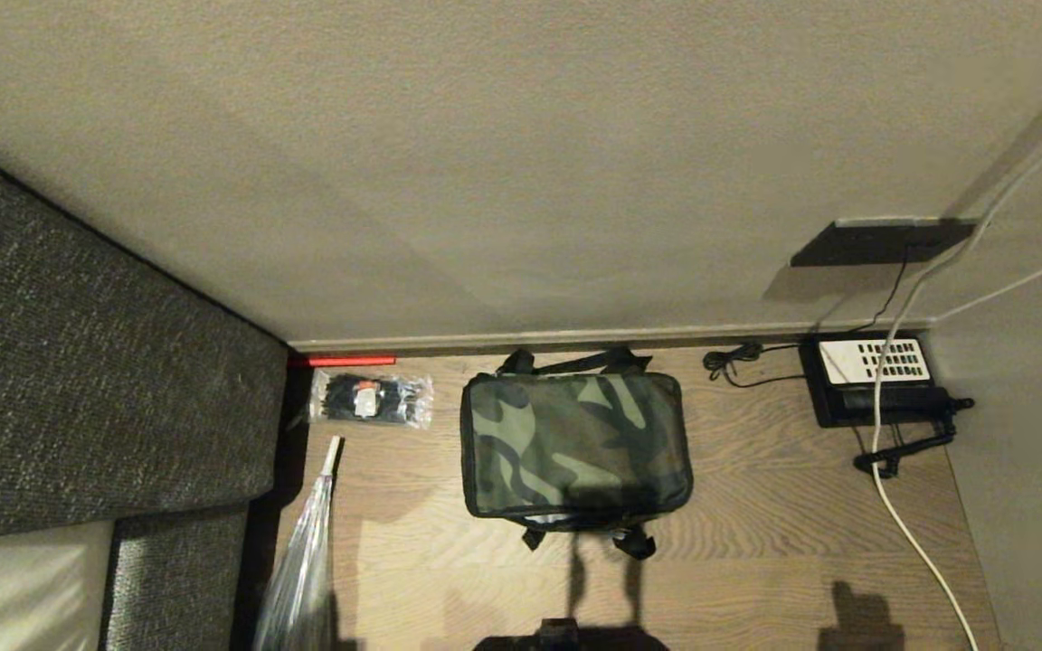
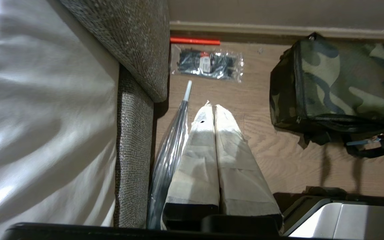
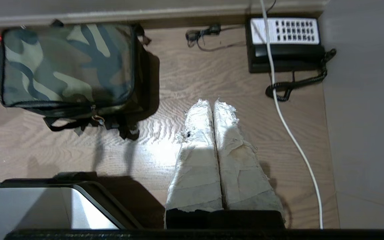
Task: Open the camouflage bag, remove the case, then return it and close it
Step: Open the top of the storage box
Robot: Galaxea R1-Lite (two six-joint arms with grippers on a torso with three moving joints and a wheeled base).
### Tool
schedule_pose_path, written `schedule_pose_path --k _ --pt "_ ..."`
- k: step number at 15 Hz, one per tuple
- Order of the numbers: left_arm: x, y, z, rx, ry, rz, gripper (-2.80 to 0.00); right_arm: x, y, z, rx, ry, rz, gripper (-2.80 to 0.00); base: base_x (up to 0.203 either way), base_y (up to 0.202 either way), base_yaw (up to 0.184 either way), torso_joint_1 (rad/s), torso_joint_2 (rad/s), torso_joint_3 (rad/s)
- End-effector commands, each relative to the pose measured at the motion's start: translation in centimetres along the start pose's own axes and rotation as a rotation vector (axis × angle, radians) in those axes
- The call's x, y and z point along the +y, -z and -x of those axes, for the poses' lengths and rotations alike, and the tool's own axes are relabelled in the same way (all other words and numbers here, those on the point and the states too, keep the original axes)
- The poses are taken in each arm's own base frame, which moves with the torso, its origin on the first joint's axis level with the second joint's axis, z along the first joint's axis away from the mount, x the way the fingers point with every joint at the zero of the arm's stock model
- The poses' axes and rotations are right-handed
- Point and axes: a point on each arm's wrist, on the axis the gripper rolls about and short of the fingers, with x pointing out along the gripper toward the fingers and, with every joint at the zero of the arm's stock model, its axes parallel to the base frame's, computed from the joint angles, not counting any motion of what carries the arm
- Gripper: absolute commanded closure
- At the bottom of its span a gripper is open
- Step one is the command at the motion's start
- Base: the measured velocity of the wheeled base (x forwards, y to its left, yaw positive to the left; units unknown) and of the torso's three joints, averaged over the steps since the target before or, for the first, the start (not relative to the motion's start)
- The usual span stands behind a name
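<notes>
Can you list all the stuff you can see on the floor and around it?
camouflage bag: one, green and black, closed, on the wooden floor by the wall, middle.
telephone: one, black with a white keypad panel, on the floor, to the robot's right of the bag.
white cable: one, running across the phone and down the floor.
packet of black ties: one, clear plastic, to the robot's left of the bag.
red stick: one, against the skirting board.
clear umbrella: one, lying beside the sofa.
sofa: one, grey fabric, far left.
left tool: one, pale tape-wrapped fingers, shut, above the floor.
right tool: one, same wrapping, shut, above the floor.
</notes>
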Motion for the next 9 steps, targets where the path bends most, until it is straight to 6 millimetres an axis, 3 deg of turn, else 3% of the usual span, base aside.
schedule_pose_path --k 1,9 --pt "0.0 0.1 -0.01 0.002 -0.001 0.001 0.0 0.0 0.09 0.01 -0.003 0.0 0.001 0.0 0.0 0.0 0.0 0.005 0.0 -0.196" --pt "0.0 0.08 -0.02 0.002 0.0 -0.009 0.0 0.0 0.09 0.01 -0.003 0.0 0.001 0.0 0.0 0.0 0.0 0.004 0.0 -0.193"
